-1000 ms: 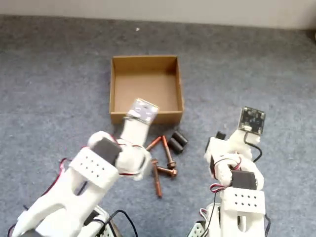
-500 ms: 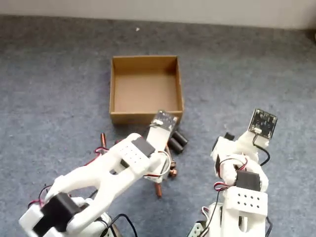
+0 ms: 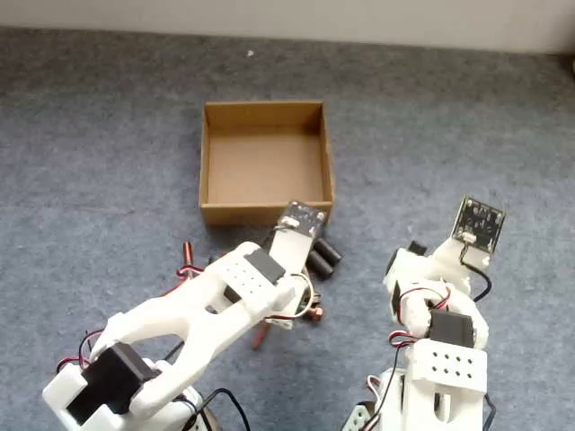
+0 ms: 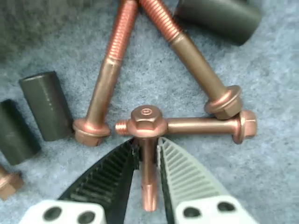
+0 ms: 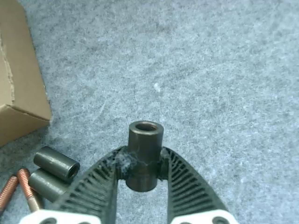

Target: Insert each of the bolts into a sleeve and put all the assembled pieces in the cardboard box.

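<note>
All on grey carpet (image 3: 90, 135). At far centre, open-topped cardboard box (image 3: 261, 166), nothing inside. Just in front of its near wall, left gripper (image 4: 147, 148), jaws clamped on the shank of a bolt (image 4: 148, 179). Long axis in line with the jaws, head outward, threaded tip back toward the wrist. Off to the pile's right, right gripper (image 5: 141, 161), jaws clamped on a sleeve (image 5: 144, 140), open bore facing away from the wrist. Probably needs that tip turned toward the bore before mating. Between the arms, loose sleeves (image 3: 322, 256); loose bolts (image 4: 110, 74) close around the gripped bolt's head.
</note>
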Motion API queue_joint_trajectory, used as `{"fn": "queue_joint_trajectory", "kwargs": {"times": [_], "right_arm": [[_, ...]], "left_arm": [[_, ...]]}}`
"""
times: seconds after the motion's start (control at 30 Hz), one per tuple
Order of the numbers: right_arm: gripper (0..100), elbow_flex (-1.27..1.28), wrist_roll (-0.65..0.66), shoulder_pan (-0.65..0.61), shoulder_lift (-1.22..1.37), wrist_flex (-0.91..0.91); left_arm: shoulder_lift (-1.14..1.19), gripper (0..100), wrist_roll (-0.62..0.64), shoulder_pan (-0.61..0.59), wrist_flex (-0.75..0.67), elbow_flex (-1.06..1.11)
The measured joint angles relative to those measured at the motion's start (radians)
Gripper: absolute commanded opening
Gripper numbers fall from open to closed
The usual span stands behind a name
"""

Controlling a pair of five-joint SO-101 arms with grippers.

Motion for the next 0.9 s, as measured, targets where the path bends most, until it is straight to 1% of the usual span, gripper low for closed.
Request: {"fn": "queue_joint_trajectory", "kwargs": {"times": [0.37, 0.43, 0.5, 0.7, 0.77, 0.9], "right_arm": [[0.5, 0.0, 0.0, 0.0, 0.0, 0.0], [0.5, 0.0, 0.0, 0.0, 0.0, 0.0], [0.5, 0.0, 0.0, 0.0, 0.0, 0.0], [0.5, 0.0, 0.0, -0.011, 0.0, 0.0], [0.5, 0.0, 0.0, -0.04, 0.0, 0.0], [0.5, 0.0, 0.0, -0.094, 0.0, 0.0]], "left_arm": [[-0.003, 0, -0.003, 0.003, -0.011, 0.0], [-0.043, 0, -0.052, 0.002, 0.003, 0.002], [-0.12, 0, -0.095, 0.002, 0.023, 0.002], [-0.437, 0, -0.147, -0.005, 0.052, 0.077], [-0.554, 0, -0.17, -0.038, 0.052, 0.1], [-0.772, 0, -0.215, -0.143, 0.052, 0.12]]}}
